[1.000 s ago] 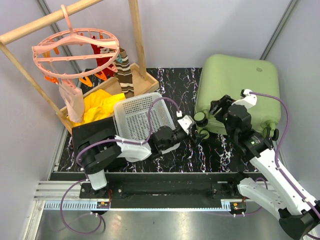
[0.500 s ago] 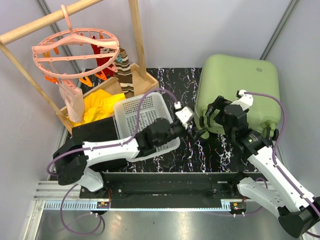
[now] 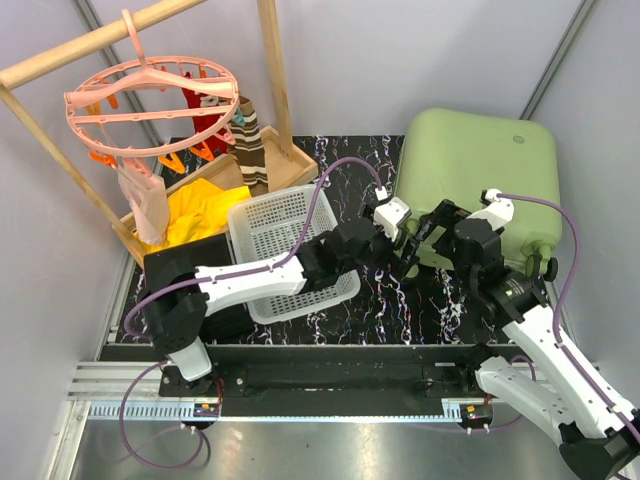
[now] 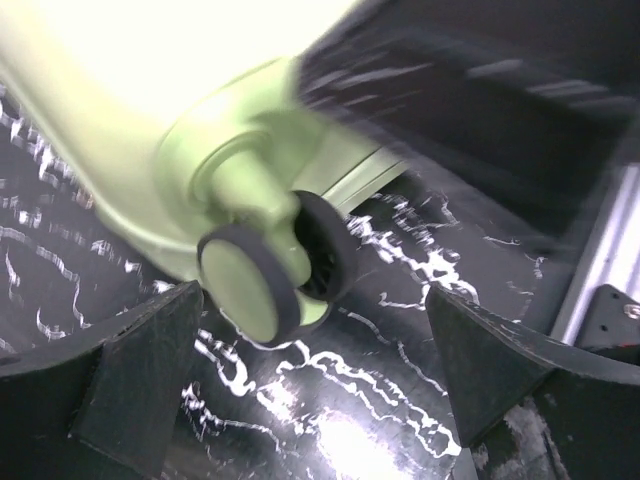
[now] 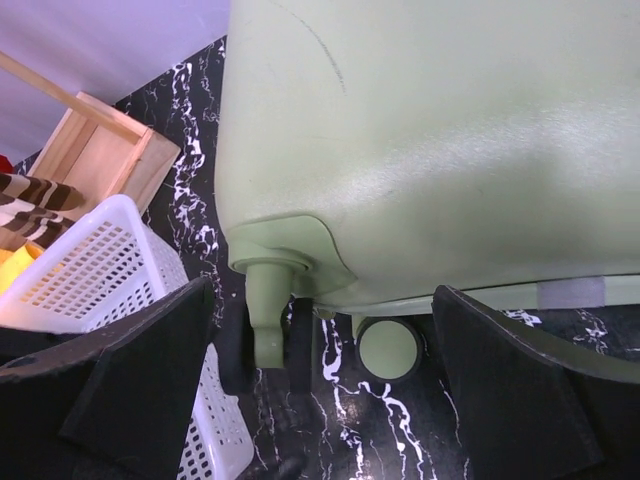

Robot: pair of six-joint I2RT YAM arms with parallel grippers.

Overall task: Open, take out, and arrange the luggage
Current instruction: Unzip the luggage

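Big pale-green hard-shell suitcase, rounded corners: lying flat and shut at the far right of the black marbled table, wheel end toward me. No lining shows, so I judge the opening step barely begun.

White perforated plastic basket: just left of the case, apart from it.

My left gripper: fingers spread wide, nothing between them, well above the table at the case's near-left corner.

My right gripper: likewise spread and empty, hovering above the same wheel edge, not touching the shell.

Small dark-tyred green caster: straight ahead of the left fingers (that view is blurred, so I cannot tell how close). A second wheel sits beside it under the rim.

Next, by my reckoning: find the seam or zip along the edge. No pull or latch is visible from here, so I would need to look before any pinch.
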